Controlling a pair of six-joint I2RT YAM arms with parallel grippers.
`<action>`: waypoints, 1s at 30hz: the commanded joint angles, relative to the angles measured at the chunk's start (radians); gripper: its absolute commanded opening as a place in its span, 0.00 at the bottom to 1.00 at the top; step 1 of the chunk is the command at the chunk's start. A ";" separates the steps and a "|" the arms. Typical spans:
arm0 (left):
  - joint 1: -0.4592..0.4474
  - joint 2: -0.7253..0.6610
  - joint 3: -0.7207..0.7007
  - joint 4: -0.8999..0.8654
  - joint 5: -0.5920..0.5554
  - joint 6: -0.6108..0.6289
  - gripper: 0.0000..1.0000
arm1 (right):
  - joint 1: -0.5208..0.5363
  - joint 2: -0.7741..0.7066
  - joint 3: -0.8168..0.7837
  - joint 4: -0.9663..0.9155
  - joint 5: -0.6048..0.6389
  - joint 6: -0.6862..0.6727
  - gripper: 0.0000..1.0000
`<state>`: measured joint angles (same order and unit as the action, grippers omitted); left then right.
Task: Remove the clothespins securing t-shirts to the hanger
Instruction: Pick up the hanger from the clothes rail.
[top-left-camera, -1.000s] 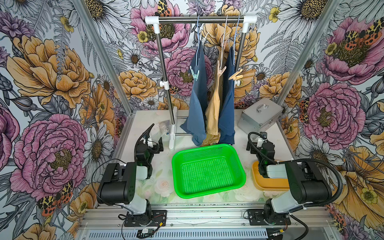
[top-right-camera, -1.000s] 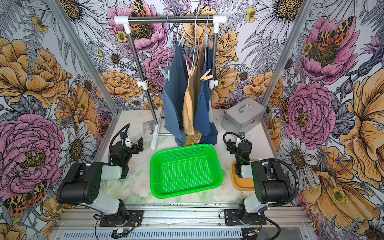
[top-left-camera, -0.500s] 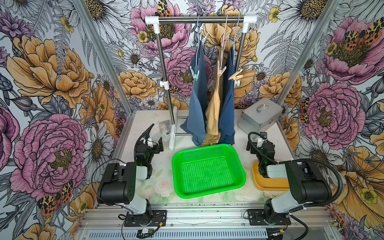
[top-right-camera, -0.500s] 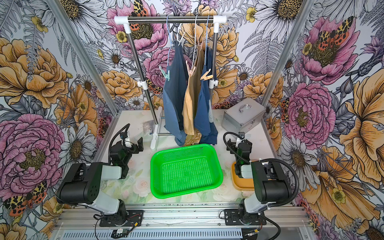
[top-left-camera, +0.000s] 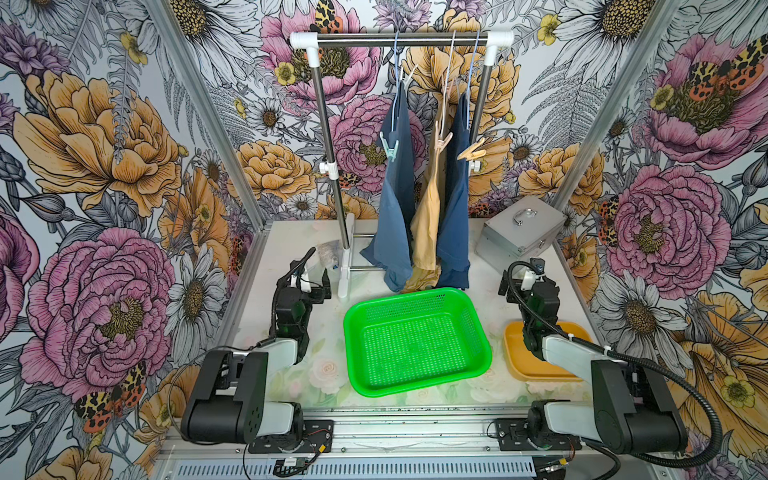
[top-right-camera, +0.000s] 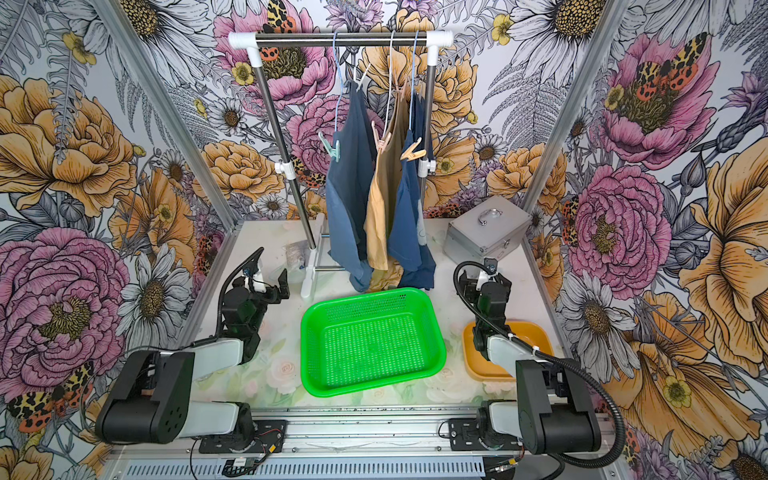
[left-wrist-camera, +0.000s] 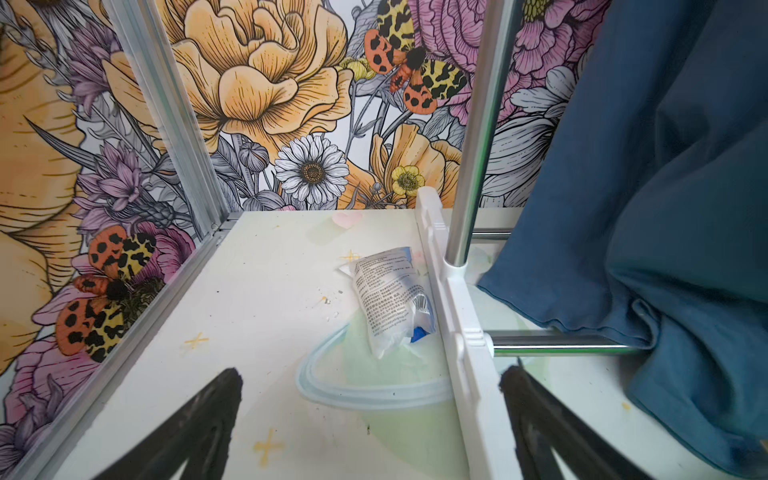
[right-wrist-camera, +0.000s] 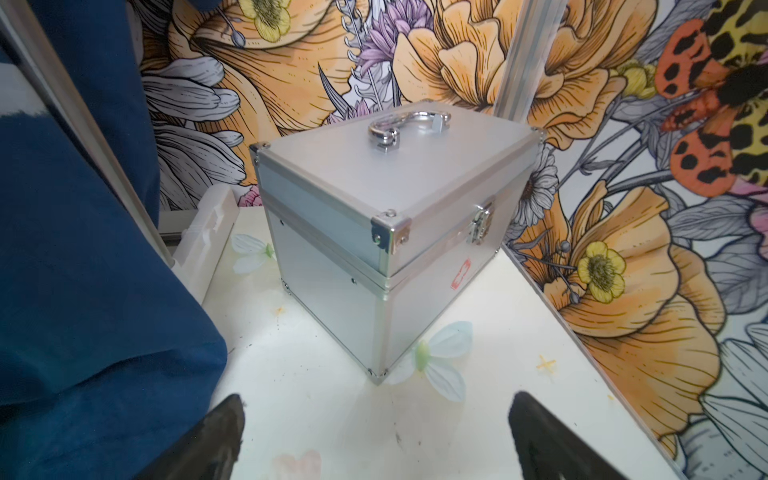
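Clothespins (top-left-camera: 389, 145) sit high on the t-shirts (top-left-camera: 395, 199), which hang edge-on from the rack (top-left-camera: 399, 37) at the far middle of the tabletop (top-left-camera: 291, 245). In both top views three pins show plainly on the near shoulders, while paler shapes higher up are too small to tell. Hems pool just beyond the green basket (top-left-camera: 415, 345). An orange tray (top-left-camera: 515, 361), near right, lies partly under the right arm (top-left-camera: 569, 361); a metal case (top-left-camera: 519, 232) stands far right. Flowered walls (top-left-camera: 104, 166) close in on three sides. Both arms rest low, well below the pins.

From the left wrist, the left fingers (left-wrist-camera: 199, 428) stand spread wide and empty, their roots cut off. Ahead lie a clear ring (left-wrist-camera: 365, 395) and a printed packet (left-wrist-camera: 390, 299) beside the rack's white foot (left-wrist-camera: 457, 316), with bare tabletop toward the left wall.

From the right wrist, the right fingers (right-wrist-camera: 540, 432) are spread too, holding nothing. The case stands ahead, the navy t-shirt (right-wrist-camera: 83, 291) crowds the left, and bare tabletop lies between.
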<state>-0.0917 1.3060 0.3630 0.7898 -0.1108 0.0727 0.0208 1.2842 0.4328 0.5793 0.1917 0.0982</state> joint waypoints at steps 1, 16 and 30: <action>-0.047 -0.139 0.014 -0.111 -0.078 0.027 0.99 | 0.016 -0.047 0.108 -0.224 0.090 0.078 1.00; -0.260 -0.438 0.264 -0.558 -0.014 -0.006 0.99 | 0.112 -0.196 0.430 -0.757 0.095 0.224 1.00; -0.536 -0.312 0.717 -0.866 0.036 -0.009 0.99 | 0.314 -0.264 0.755 -0.970 0.039 0.273 1.00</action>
<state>-0.6147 0.9562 0.9695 0.0639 -0.1112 0.0814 0.2996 1.0348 1.1290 -0.3382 0.2504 0.3420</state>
